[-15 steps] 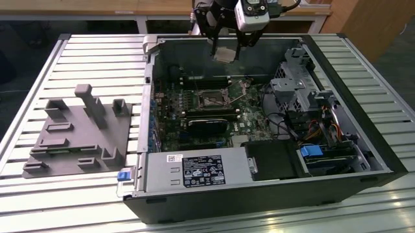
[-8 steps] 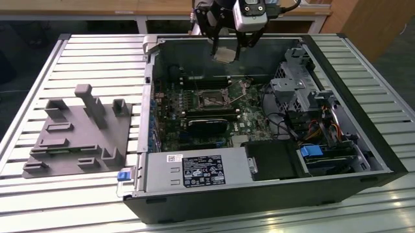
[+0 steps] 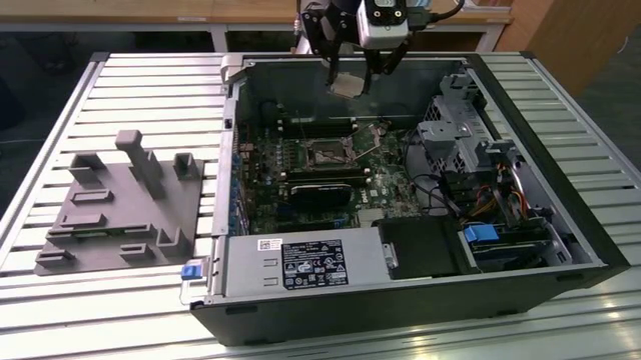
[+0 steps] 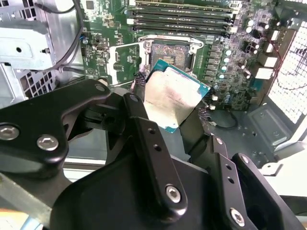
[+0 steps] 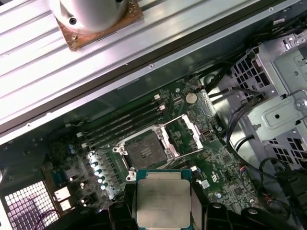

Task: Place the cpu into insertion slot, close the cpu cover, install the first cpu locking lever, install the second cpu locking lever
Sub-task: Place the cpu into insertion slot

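While our gripper (image 4: 171,96) pinched the cpu (image 5: 163,203) above the slot (image 5: 146,151), we judged it should go down level. The cover (image 5: 193,130) stood open.

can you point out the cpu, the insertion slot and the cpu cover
cpu (image 5: 163,201), first wrist view, middle of its metal top
insertion slot (image 5: 145,153), first wrist view, centre of the dark socket
cpu cover (image 5: 193,128), first wrist view, side rail of the open frame
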`<state>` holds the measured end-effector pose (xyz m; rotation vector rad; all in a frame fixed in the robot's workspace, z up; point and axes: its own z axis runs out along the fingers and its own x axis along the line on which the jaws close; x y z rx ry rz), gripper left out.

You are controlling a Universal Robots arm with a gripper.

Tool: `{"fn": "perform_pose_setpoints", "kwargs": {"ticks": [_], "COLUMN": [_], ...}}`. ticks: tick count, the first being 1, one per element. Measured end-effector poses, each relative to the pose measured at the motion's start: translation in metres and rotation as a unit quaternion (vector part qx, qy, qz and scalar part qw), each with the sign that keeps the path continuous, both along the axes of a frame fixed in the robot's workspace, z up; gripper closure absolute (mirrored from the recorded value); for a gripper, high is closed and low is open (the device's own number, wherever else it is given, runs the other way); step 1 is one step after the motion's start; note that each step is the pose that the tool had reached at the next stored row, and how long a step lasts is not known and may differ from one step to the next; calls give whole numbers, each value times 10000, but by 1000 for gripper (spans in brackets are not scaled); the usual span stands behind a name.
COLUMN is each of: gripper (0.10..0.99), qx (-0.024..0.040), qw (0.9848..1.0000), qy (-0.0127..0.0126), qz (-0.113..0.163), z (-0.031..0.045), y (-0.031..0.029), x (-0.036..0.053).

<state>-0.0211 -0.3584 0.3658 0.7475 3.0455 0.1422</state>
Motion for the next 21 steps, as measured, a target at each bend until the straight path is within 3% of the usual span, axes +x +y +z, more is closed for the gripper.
{"fn": "perform_pose_setpoints", "kwargs": {"ticks": [10,21], "gripper": [549,549], "qx": [0,0], "qw": [9995,9978], "qy": [0,0], "qz": [-321,-659], "z": [-6,-10], "y": [3,4], "x": [0,0]}}
